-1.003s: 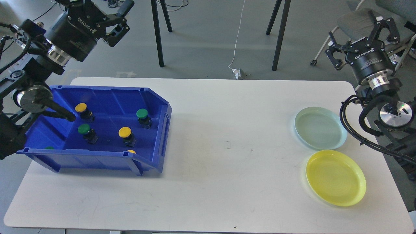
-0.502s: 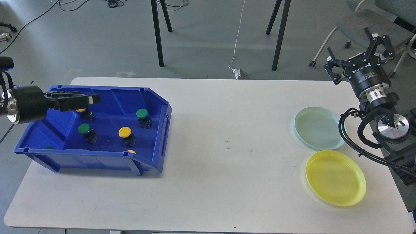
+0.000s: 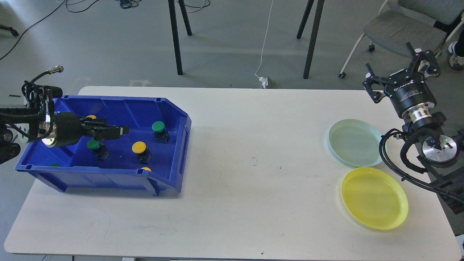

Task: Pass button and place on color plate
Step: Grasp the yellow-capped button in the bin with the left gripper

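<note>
Head view, left pincer: the left gripper reaches in flat from the left edge, over the blue bin. It is seen side-on, its fingers stacked into one dark bar, so I cannot tell how far apart they stand; nothing shows between them.

Head view, buttons: all lie inside the bin at the table's left end. A yellow button sits just right of and a little nearer than the fingertips. A green button sits under the gripper body. Another green button stands further right, by the bin's right wall. A yellow cap peeks out behind the gripper, and one more at the near lip.

Head view, key relation: the gripper's long axis runs left to right, pointing at the gap between the yellow button and the right-hand green one. I would judge the yellow one the closest to the tips, slightly down and right of them. The left arm is far nearer the buttons than the right.

Head view, right pincer: the right gripper hangs at the far right corner, fingers spread wide and empty, well apart from the bin.

Head view, plates: the pale green plate lies far right and the yellow plate near right. Both are bare and sit close to the right arm.
</note>
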`<state>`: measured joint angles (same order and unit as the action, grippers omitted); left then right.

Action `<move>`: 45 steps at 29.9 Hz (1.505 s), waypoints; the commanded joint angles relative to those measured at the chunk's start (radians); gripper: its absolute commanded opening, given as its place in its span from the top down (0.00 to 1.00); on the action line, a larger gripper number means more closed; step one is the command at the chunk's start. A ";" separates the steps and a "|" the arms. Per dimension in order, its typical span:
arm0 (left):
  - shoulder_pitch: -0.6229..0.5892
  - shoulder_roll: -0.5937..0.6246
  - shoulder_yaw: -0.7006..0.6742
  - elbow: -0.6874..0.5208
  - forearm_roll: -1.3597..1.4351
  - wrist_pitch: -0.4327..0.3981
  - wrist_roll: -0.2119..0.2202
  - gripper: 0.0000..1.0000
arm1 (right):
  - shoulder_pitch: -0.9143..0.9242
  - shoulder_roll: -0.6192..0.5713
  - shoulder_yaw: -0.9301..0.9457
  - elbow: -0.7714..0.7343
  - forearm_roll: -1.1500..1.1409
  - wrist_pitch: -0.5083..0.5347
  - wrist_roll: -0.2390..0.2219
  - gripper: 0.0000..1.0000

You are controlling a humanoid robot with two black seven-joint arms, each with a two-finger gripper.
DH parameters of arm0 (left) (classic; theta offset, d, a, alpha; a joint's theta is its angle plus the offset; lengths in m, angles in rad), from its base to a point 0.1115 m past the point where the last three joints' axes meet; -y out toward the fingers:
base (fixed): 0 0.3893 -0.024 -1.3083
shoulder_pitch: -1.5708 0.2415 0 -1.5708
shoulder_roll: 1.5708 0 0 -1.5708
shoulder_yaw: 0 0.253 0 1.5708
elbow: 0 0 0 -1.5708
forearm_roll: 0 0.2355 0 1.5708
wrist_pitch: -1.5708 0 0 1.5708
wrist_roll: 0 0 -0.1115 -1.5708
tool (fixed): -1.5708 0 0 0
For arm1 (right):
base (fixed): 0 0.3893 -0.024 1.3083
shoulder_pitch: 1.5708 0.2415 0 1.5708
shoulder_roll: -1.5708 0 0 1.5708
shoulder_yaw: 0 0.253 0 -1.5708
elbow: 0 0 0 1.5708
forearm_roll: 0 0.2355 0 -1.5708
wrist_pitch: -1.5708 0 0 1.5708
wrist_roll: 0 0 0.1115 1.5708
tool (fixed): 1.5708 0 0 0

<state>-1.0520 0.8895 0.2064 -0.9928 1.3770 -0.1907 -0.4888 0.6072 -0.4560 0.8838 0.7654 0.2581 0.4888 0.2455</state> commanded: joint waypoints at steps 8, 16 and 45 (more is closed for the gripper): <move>0.007 -0.142 0.025 0.131 -0.006 0.002 0.000 0.04 | -0.015 -0.004 0.001 0.000 0.001 0.000 0.000 0.00; 0.020 -0.164 0.025 0.143 -0.007 0.002 0.000 0.04 | -0.015 -0.004 0.001 0.000 0.001 0.000 0.000 0.00; 0.109 -0.279 0.024 0.241 -0.006 0.002 0.000 0.04 | -0.049 -0.006 0.001 0.000 0.001 0.000 0.000 0.00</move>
<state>-0.9512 0.6217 0.2302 -0.7685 1.3704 -0.1887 -0.4886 0.5629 -0.4614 0.8850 0.7655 0.2592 0.4887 0.2454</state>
